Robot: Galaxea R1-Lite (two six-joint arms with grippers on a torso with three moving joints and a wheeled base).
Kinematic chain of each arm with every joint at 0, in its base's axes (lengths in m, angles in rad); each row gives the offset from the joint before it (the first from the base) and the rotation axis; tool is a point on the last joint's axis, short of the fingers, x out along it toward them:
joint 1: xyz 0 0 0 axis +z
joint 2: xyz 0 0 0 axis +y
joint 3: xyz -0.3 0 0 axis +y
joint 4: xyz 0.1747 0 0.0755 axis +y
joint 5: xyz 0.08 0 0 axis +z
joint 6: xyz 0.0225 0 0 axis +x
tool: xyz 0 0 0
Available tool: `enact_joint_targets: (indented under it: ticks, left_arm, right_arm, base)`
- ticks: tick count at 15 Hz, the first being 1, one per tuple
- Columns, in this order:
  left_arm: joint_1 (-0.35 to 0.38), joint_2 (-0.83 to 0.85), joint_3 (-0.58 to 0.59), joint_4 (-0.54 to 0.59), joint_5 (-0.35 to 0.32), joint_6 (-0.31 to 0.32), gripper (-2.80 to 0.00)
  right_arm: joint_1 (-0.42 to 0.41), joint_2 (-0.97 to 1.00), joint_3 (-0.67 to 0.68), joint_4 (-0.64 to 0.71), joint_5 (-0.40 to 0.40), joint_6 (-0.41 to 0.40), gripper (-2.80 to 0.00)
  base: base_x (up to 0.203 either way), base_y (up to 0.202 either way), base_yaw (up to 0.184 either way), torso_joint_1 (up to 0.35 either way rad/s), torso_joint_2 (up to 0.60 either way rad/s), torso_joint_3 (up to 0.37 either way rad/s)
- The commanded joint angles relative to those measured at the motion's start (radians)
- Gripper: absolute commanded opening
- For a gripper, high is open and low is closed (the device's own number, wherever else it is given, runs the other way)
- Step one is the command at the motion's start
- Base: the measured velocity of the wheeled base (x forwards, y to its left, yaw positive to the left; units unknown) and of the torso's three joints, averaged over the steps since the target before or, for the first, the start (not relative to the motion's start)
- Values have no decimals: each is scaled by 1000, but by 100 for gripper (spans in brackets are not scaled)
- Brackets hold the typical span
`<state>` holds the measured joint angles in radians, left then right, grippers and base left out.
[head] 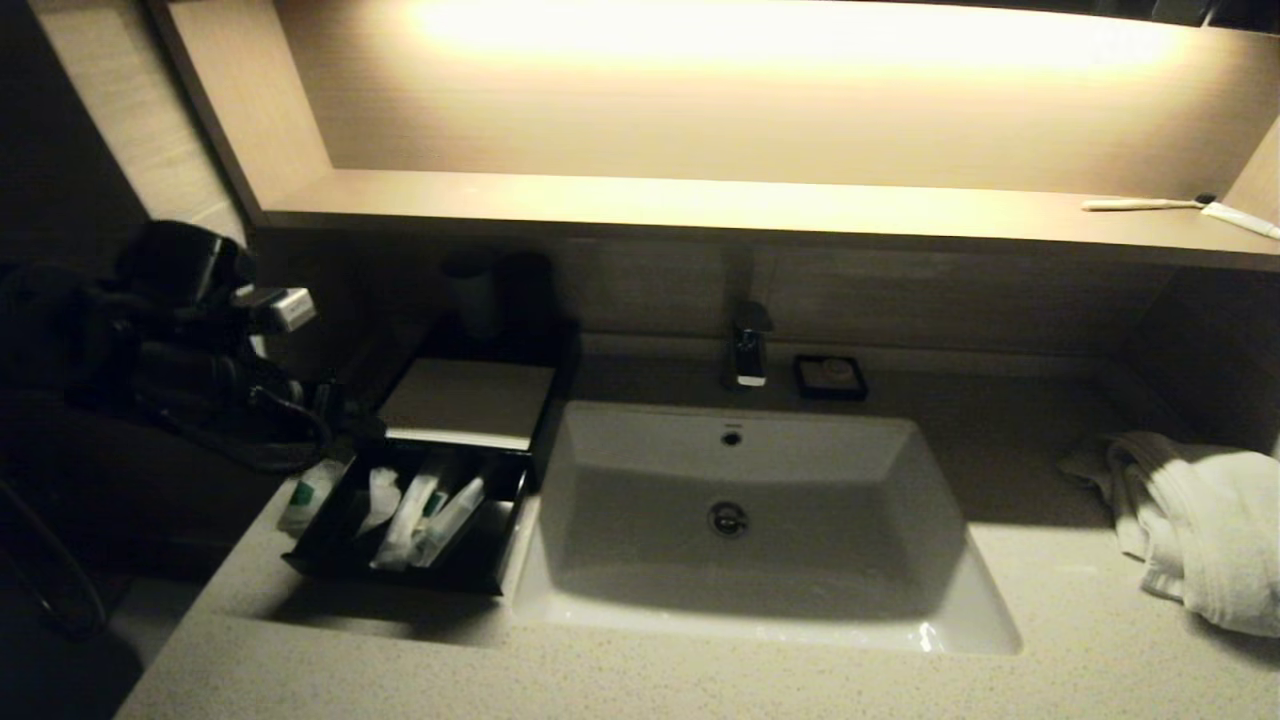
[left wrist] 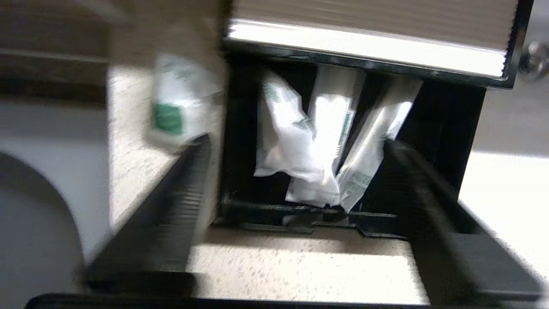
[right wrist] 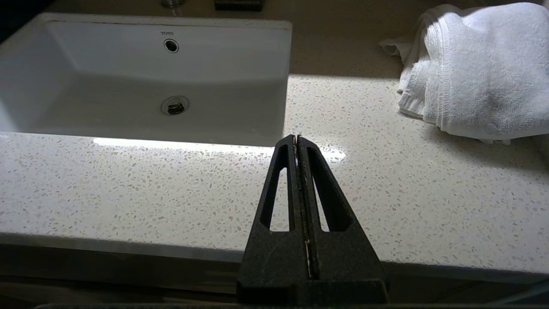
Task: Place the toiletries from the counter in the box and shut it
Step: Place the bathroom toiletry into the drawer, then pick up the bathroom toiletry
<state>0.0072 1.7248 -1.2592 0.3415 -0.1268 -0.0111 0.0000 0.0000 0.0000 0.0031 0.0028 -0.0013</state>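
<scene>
The black box [head: 468, 400] with a pale top panel stands left of the sink, its front drawer [head: 470, 565] pulled out. Several white toiletry sachets [head: 420, 510] lie in the drawer and show in the left wrist view [left wrist: 300, 141]. One sachet with a green mark [head: 308, 494] lies on the counter [head: 700, 680] just left of the drawer, also in the left wrist view [left wrist: 173, 105]. My left gripper [left wrist: 295, 143] is open and empty, its fingers above the drawer's left side; its dark arm [head: 190, 340] is at the left. My right gripper [right wrist: 297, 138] is shut and empty over the counter's front edge.
The white sink basin [head: 740, 470] fills the middle, with a faucet [head: 750, 350] and a small black soap dish [head: 830, 376] behind. A white towel [head: 1200, 520] lies at the right. A dark cup [head: 475, 290] stands behind the box. A bare toothbrush [head: 1145, 204] lies on the lit shelf.
</scene>
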Motion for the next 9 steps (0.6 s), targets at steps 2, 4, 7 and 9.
enact_joint_targets:
  ticks: [2, 4, 7, 9]
  left_arm:
    - [47, -94, 34, 10, 3, -17, -280]
    - [84, -103, 44, 27, 4, -62, -280]
    - [121, -85, 44, 46, 3, -149, -280]
    - [125, -63, 44, 60, 4, -210, -280]
  right_arm:
    - [0, 0, 0, -2, 0, 0, -280]
    - [0, 0, 0, 0, 0, 0, -280]
    - [0, 0, 0, 0, 0, 0, -280]
    - [0, 0, 0, 0, 0, 0, -280]
  base:
    - [0, 0, 0, 0, 0, 0]
    - [0, 0, 0, 0, 0, 0]
    - [0, 0, 0, 0, 0, 0]
    - [0, 0, 0, 0, 0, 0]
